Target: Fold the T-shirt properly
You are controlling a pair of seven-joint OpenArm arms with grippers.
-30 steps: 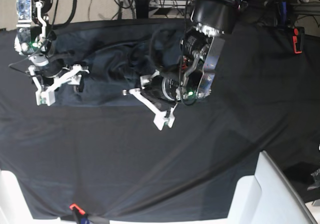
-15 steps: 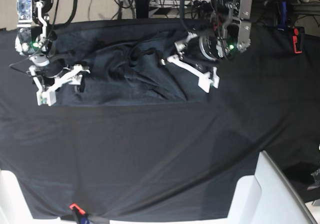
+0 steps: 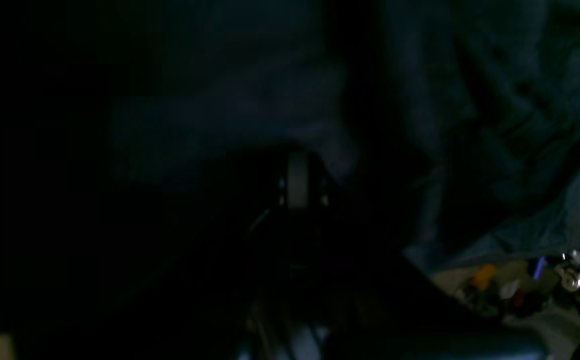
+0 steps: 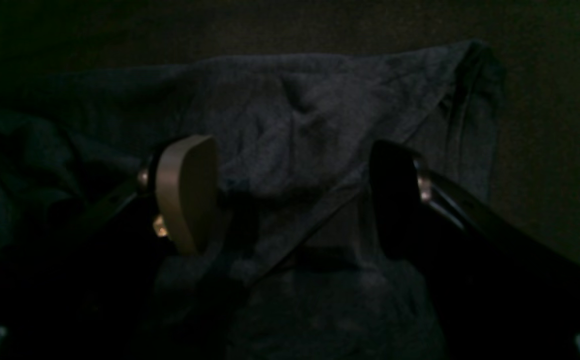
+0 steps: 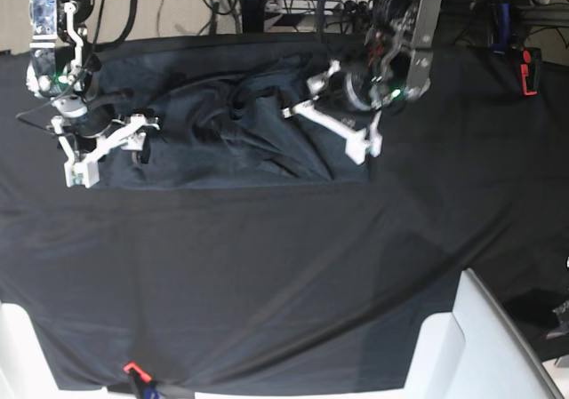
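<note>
The dark grey T-shirt [image 5: 222, 141] lies wrinkled on the far half of the black table cloth [image 5: 267, 275]. Its front edge is straight and its middle is bunched. My right gripper [image 5: 108, 155] is open at the shirt's left end. In the right wrist view its fingers [image 4: 187, 200] stand wide apart over a sleeve-like corner of the T-shirt [image 4: 310, 110], and my right gripper [image 4: 290, 200] holds nothing. My left gripper [image 5: 364, 148] is shut above the shirt's right edge. The left wrist view is very dark. My left gripper [image 3: 297, 185] shows its fingers together near the T-shirt [image 3: 495, 125]. Whether cloth is pinched is unclear.
A white chair-like shape [image 5: 480, 346] sits at the front right and another white piece [image 5: 18, 346] at the front left. A red clip [image 5: 133, 370] holds the cloth's front edge. A red-and-black tool [image 5: 531, 70] lies far right. Cables run behind the table.
My left arm swung from the shirt's front edge up and right to its right side, then eased slightly left. The shirt's right part now lies spread out. The right arm stayed still.
</note>
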